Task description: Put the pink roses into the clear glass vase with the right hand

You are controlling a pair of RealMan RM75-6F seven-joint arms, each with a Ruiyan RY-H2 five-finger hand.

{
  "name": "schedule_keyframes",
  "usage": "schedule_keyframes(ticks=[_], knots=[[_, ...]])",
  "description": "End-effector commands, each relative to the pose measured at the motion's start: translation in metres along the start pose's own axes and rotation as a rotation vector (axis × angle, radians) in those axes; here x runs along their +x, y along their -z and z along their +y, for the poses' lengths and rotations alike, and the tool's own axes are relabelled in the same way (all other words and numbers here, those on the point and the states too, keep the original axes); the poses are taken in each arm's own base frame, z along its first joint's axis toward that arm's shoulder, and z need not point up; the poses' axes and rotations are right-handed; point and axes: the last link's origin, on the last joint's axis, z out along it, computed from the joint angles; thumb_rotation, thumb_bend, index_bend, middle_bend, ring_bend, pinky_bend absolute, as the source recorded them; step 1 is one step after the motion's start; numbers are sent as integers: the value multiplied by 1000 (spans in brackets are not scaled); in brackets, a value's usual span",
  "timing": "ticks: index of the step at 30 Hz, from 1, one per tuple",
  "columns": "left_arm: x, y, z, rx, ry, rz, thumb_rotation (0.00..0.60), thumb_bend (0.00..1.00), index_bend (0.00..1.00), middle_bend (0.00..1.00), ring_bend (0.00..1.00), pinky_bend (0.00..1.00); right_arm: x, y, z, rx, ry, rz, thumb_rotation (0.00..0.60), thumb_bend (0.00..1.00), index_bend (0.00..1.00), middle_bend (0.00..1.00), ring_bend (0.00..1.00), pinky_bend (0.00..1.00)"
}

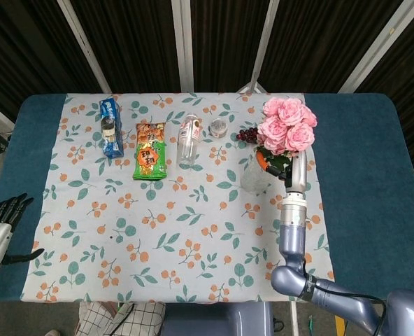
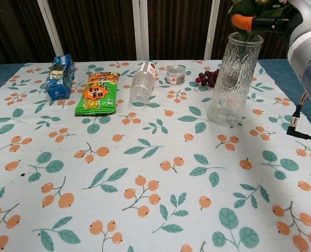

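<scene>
A bunch of pink roses (image 1: pixel 285 126) with green leaves hangs over the mouth of the clear glass vase (image 2: pixel 233 79), which stands upright on the right of the cloth. The stems (image 2: pixel 243 44) reach down inside the glass. My right hand (image 1: pixel 275 162) holds the bunch just under the leaves, right above the vase rim; its orange fingertip (image 2: pixel 238 21) shows in the chest view. In the head view the vase (image 1: pixel 254 176) lies partly under the blooms and hand. My left hand (image 1: pixel 3 218) rests open at the table's left edge, far from all this.
Behind the vase lie dark grapes (image 2: pixel 207 78) and a small tin (image 2: pixel 175 74). Further left are a clear bottle on its side (image 2: pixel 141 83), a green snack bag (image 2: pixel 98 92) and a blue carton (image 2: pixel 59 76). A cable (image 2: pixel 293 119) hangs from my right arm beside the vase.
</scene>
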Motion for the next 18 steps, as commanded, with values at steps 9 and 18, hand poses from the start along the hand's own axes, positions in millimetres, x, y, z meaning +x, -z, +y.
schedule_keyframes(ticks=[9, 18], knots=[[0, 0, 0, 1, 3, -2, 600, 0, 0, 0, 0, 0, 8, 11, 5, -21, 39, -37, 600, 310, 0, 99, 72, 5], [1, 0, 0, 0, 4, 1, 600, 0, 0, 0, 0, 0, 9, 20, 3, -40, 143, -161, 600, 308, 0, 0, 0, 0]])
